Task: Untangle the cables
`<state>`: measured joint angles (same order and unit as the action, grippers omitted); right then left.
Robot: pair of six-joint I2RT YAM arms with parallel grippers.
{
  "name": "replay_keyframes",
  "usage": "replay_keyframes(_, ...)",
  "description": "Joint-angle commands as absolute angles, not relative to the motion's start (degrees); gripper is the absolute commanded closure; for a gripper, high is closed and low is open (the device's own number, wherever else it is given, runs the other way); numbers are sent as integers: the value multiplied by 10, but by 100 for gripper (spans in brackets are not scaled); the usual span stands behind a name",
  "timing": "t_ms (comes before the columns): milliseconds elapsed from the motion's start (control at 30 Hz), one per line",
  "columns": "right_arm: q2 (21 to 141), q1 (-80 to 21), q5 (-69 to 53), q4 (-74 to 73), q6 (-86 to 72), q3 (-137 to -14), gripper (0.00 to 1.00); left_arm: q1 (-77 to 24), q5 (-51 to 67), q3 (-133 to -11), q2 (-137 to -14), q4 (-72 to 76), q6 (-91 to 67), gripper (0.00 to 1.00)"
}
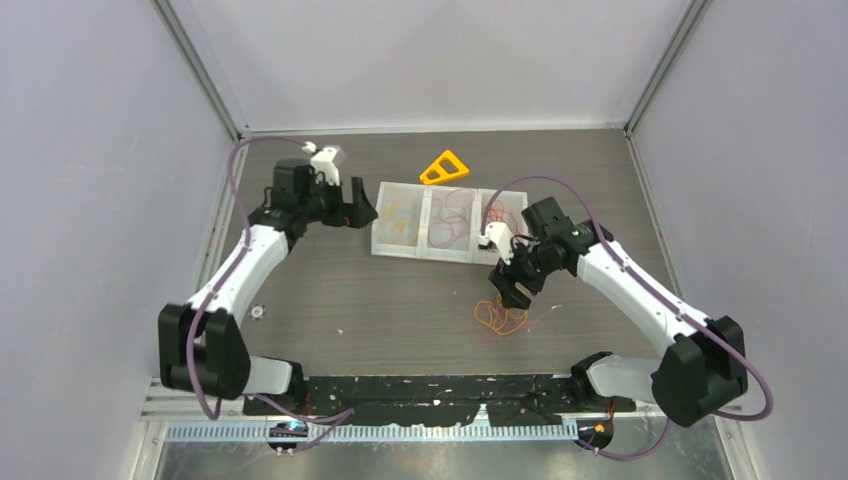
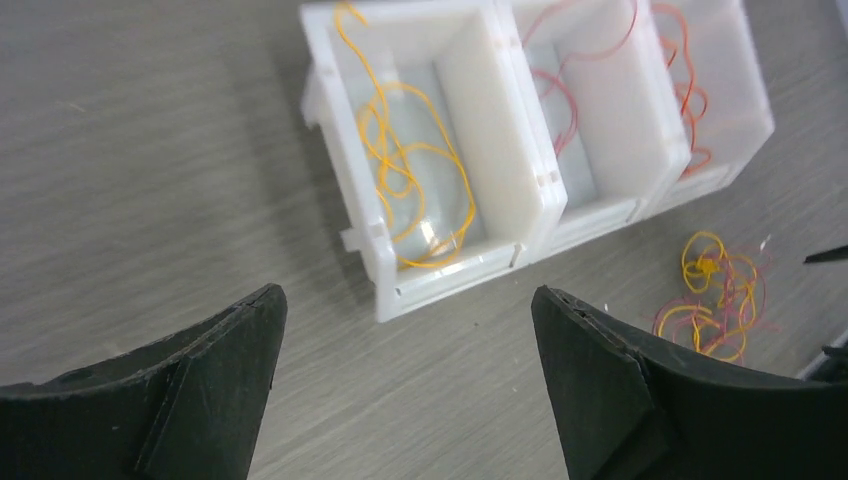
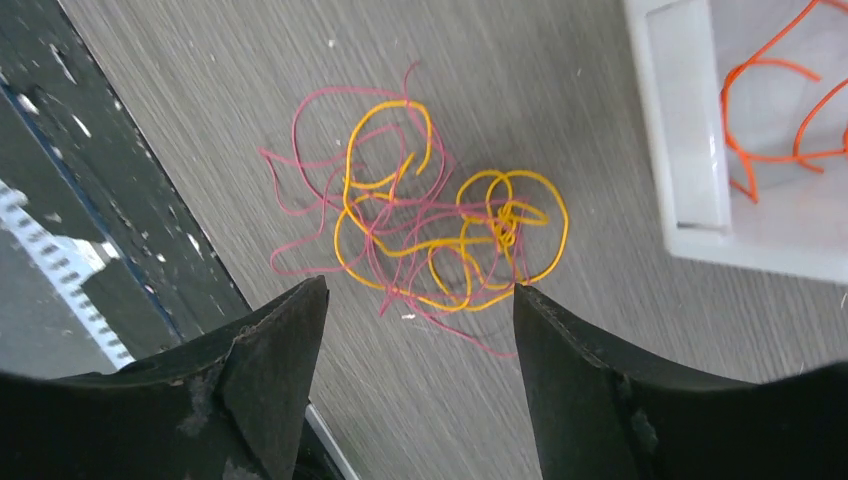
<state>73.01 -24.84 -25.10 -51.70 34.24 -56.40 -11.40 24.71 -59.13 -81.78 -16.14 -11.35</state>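
A tangle of yellow and pink cables (image 1: 502, 319) lies on the table in front of the white tray; it also shows in the right wrist view (image 3: 430, 240) and in the left wrist view (image 2: 715, 295). My right gripper (image 1: 513, 288) is open and empty just above the tangle, also seen in the right wrist view (image 3: 420, 310). My left gripper (image 1: 356, 212) is open and empty left of the tray, also seen in the left wrist view (image 2: 405, 310). The tray (image 1: 379, 244) has three compartments: yellow cable (image 2: 410, 160) in the left, pink cable (image 2: 565, 85) in the middle, orange cable (image 3: 775, 110) in the right.
A yellow triangular piece (image 1: 445, 167) lies behind the tray. A small round metal part (image 1: 258, 313) lies near the left arm. A black strip (image 1: 450, 388) runs along the table's near edge. Grey walls enclose the table on three sides.
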Motion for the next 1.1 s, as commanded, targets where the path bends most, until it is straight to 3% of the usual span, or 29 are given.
replay_keyframes(0,679,-268,-191,-474,375,-519,25,-78,243,-585,-710,-124,-71,5)
replay_keyframes(300,799,-278,-135,-383,400,-453,28,-77,355,-559,-612,-148,-3,4)
replay_keyframes(367,814,-278,-159,-375,398,-467,53,-78,377,-535,-582,-143,19,3)
replay_keyframes(433,803,-278,-204,-384,395,-489,67,-79,410,-513,-553,-146,43,1)
replay_keyframes(500,767,-278,-260,-392,388,-511,90,-90,432,-490,-522,-157,74,1)
replay_keyframes(633,671,-283,-369,-360,347,-534,95,-161,436,-448,-474,-194,141,8)
replay_keyframes(900,609,-339,-393,-301,311,-542,94,-341,396,-401,-504,-145,176,28)
replay_keyframes(1067,586,-354,-393,-253,254,-554,95,-372,390,-390,-538,-79,166,32)
